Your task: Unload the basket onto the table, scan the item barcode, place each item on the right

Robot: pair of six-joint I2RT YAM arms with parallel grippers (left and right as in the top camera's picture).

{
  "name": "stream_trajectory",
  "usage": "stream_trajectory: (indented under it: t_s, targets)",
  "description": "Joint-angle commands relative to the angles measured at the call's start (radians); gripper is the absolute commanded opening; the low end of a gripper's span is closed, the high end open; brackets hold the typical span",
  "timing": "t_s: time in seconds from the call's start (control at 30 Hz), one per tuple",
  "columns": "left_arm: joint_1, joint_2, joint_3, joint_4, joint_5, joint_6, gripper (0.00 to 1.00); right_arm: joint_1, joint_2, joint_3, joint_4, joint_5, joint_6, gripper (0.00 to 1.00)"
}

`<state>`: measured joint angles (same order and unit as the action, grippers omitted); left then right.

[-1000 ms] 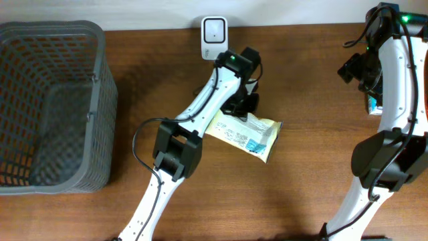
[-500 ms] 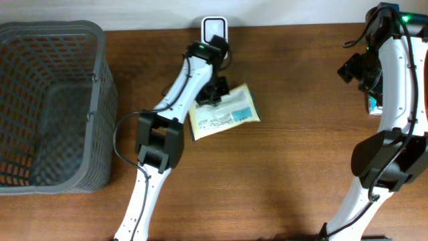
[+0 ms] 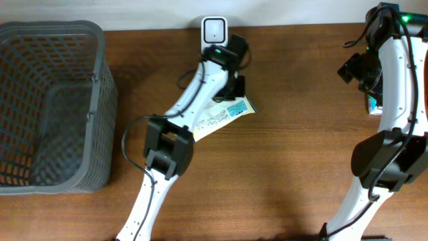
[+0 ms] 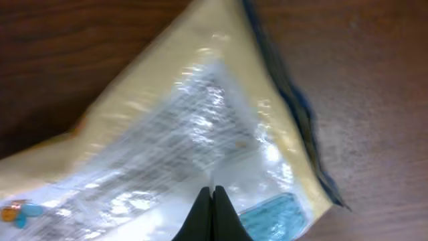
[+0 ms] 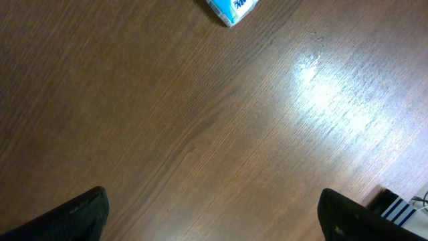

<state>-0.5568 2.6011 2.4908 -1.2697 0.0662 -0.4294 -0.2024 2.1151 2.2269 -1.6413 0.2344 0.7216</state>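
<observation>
A yellow snack packet with a clear printed face and a blue patch hangs tilted just below the white scanner at the table's back edge. My left gripper is shut on the packet's upper end. The left wrist view is filled by the packet, with the black fingertips pinched together on its shiny film. My right gripper stands wide open above bare wood at the far right, holding nothing.
A grey mesh basket takes up the table's left end. A small blue and white pack lies by the right arm, and its corner shows in the right wrist view.
My left gripper carried the packet from the table's middle up toward the scanner, swinging left and then slightly back right. The packet turned as it went. The right arm stayed still.
</observation>
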Motion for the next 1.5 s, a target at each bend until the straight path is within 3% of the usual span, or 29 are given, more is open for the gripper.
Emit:
stream_trajectory:
  t_s: [0.0, 0.13, 0.47, 0.6, 0.7, 0.87, 1.17, 1.4, 1.47]
  targets:
    - [-0.051, -0.010, -0.006, -0.002, -0.116, 0.031, 0.00, -0.001, 0.003, -0.001, 0.000, 0.002, -0.004, 0.99]
    - [-0.090, 0.048, -0.007, -0.018, -0.109, 0.031, 0.00, -0.001, 0.003, -0.001, 0.000, 0.002, -0.004, 0.99]
    - [-0.195, 0.053, 0.122, -0.209, 0.124, 0.047, 0.00, -0.001, 0.003, -0.001, 0.000, 0.002, -0.004, 0.99]
    - [-0.191, 0.053, 0.304, -0.289, 0.097, 0.046, 0.00, -0.001, 0.003, -0.001, 0.000, 0.002, -0.004, 0.99]
    - [-0.148, 0.053, 0.365, -0.309, -0.082, 0.045, 0.00, -0.001, 0.003, -0.001, 0.000, 0.002, -0.004, 0.99]
    - [-0.045, 0.055, 0.293, -0.308, -0.305, -0.015, 0.00, -0.001, 0.003, -0.001, 0.000, 0.002, -0.004, 0.99]
    - [-0.026, 0.055, -0.010, -0.133, -0.109, -0.028, 0.00, -0.001, 0.003, -0.001, 0.000, 0.002, -0.004, 0.99]
    - [-0.122, 0.055, -0.020, -0.114, -0.077, -0.035, 0.00, -0.001, 0.003, -0.001, 0.000, 0.002, -0.004, 0.99]
    - [-0.134, 0.055, -0.003, -0.118, -0.081, -0.089, 0.00, -0.001, 0.003, -0.001, 0.000, 0.002, -0.004, 0.99]
